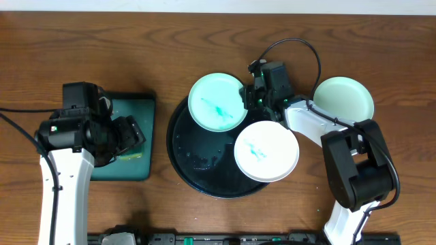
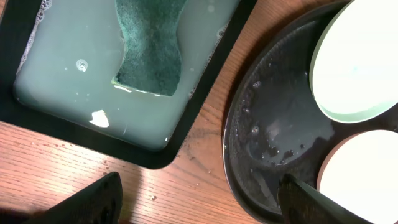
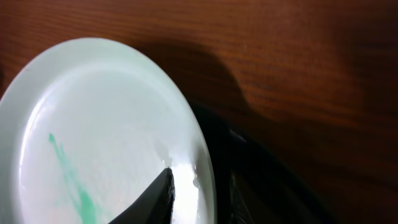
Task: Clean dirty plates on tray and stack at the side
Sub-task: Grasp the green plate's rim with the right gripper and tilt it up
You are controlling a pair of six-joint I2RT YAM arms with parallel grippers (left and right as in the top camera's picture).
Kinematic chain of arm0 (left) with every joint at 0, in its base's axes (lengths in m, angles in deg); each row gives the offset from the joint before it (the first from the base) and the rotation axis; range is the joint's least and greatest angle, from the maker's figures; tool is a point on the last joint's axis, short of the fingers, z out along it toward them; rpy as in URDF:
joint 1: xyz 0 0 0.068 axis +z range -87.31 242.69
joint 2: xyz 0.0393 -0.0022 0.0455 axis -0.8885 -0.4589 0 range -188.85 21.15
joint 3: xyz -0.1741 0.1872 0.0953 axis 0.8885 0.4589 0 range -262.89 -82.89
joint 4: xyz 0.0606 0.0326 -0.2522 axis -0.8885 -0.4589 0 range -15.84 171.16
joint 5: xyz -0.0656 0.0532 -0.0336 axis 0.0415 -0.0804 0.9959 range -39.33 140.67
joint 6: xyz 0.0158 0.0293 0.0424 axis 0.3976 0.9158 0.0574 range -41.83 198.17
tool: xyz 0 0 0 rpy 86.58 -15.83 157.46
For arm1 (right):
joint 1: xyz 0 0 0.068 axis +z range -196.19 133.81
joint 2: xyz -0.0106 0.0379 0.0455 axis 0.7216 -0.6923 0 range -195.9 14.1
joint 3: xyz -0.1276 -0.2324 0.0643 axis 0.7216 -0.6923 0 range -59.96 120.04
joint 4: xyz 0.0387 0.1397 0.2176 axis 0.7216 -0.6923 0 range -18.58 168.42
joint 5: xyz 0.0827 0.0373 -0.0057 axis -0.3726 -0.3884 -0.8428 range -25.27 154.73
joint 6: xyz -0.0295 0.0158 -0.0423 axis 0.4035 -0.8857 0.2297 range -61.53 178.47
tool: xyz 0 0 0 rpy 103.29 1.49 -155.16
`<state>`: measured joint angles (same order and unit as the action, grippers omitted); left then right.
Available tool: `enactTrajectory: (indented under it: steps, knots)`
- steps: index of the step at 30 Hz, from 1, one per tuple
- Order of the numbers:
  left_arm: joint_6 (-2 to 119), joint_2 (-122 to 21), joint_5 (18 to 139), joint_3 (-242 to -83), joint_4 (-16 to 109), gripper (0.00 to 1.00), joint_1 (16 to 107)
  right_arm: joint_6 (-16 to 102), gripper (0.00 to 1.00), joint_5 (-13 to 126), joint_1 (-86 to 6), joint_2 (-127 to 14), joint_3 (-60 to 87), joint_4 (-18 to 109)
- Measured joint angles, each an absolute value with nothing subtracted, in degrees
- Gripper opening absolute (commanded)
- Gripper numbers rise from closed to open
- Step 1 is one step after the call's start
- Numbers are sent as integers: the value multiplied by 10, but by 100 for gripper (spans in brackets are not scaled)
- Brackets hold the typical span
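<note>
So, smeared mint plate (image 1: 216, 103): on the upper-left part of the tray, overhanging its rim toward the table; teal streak across the middle, not wiped yet
white plate (image 1: 267, 151): on the tray's right side with its own small teal smear; its edge is just beside the mint one, so a dragged plate could knock it
tray (image 1: 197, 158): glossy black, wet film and droplets on the bare part; looks slippery to me, plates may skate if shoved
third plate (image 1: 344, 99): pale mint, on the table off to the right, looks clean; probably the stack spot
right gripper (image 1: 261, 95): at the mint plate's right rim; the wrist view shows one dark finger (image 3: 155, 199) on each side of the rim; can't tell if it's clamped or only resting; a shallow bite on a wet rim could slip on the lift and drop the plate
left gripper (image 2: 196, 194): fingers spread wide, holding nothing, hovering over the teal tray
sponge (image 2: 148, 46): lying in cloudy water in the teal tray (image 2: 74, 134); could drip across the wood, and scrubbing could push a loosely held plate
</note>
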<state>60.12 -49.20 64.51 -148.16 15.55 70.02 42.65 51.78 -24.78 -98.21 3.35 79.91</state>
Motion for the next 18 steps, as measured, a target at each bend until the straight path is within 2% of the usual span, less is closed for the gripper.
enactTrajectory:
  steps: [18]
  knots:
    - [601, -492, 645, -1482, 155, 80, 700, 401, 20, 523, -235, -1009, 33, 813]
